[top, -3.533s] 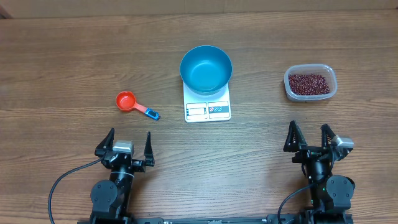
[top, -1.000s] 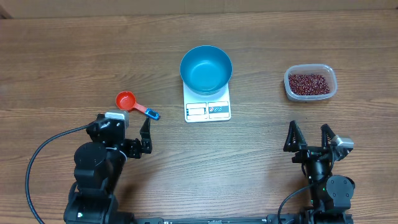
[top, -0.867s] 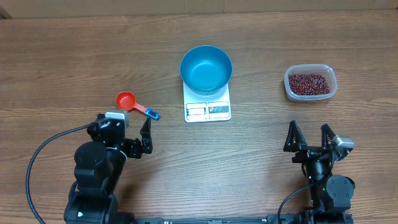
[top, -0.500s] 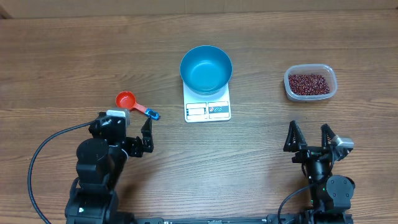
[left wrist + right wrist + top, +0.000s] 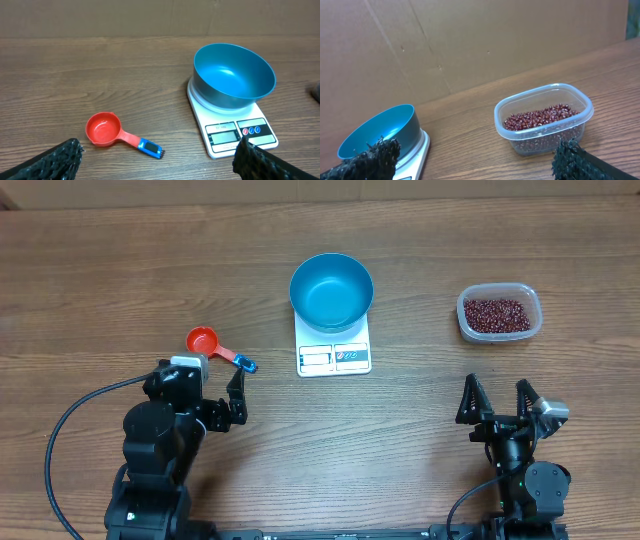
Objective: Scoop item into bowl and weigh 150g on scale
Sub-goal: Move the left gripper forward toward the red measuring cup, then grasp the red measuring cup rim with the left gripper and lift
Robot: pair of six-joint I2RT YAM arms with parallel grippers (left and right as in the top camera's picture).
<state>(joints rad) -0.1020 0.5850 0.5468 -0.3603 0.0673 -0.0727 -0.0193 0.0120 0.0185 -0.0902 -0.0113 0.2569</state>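
left tool [image 5: 198, 372]: open, seemingly just short of scoop [image 5: 203, 341]
right tool [image 5: 495, 385]: open, near front edge of tabletop [image 5: 100, 270]
bowl [image 5: 331, 290]: on scale [image 5: 334, 357], mid tabletop
beans [image 5: 498, 315]: in tub [image 5: 464, 301], toward right edge

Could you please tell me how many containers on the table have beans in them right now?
1: the clear plastic tub at the far right. The blue bowl on the scale and the red scoop look empty.
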